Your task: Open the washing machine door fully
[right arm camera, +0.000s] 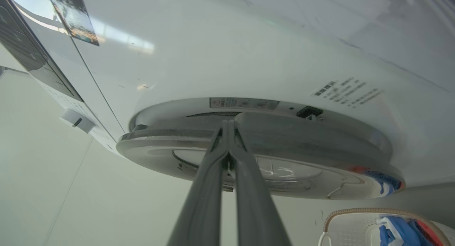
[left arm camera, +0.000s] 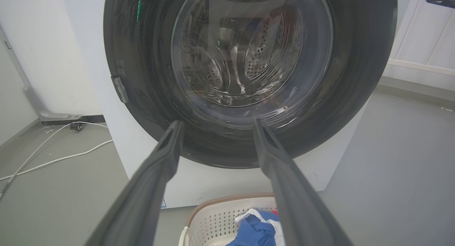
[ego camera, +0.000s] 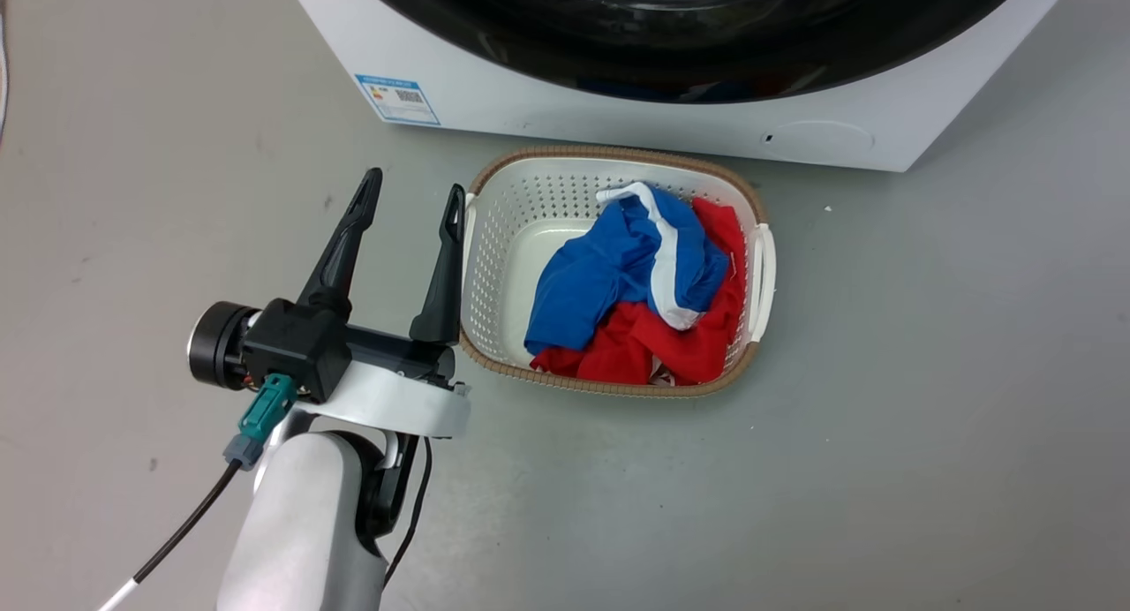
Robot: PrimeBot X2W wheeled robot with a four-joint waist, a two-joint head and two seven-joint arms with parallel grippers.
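Opening apparently starting: right gripper (right arm camera: 227, 124), fingers pressed together at the rim of the door (right arm camera: 320, 150), next needs an outward pull; left gripper (ego camera: 413, 185) spread, empty.

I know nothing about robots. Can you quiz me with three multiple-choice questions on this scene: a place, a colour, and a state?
1. The laundry basket stands:
A) on the floor in front of the washing machine
B) on top of the machine
C) inside the drum

2. The clothes in the basket are:
A) green and yellow
B) blue and red, with a white stripe
C) all black

3. The left gripper is:
A) shut on a shirt
B) shut on the basket's rim
C) open, holding nothing

Answers:
1 A: the head view shows it on the grey floor, just below the machine's front.
2 B: those are the colours lying in the basket.
3 C: its jaws stand apart with nothing between them.
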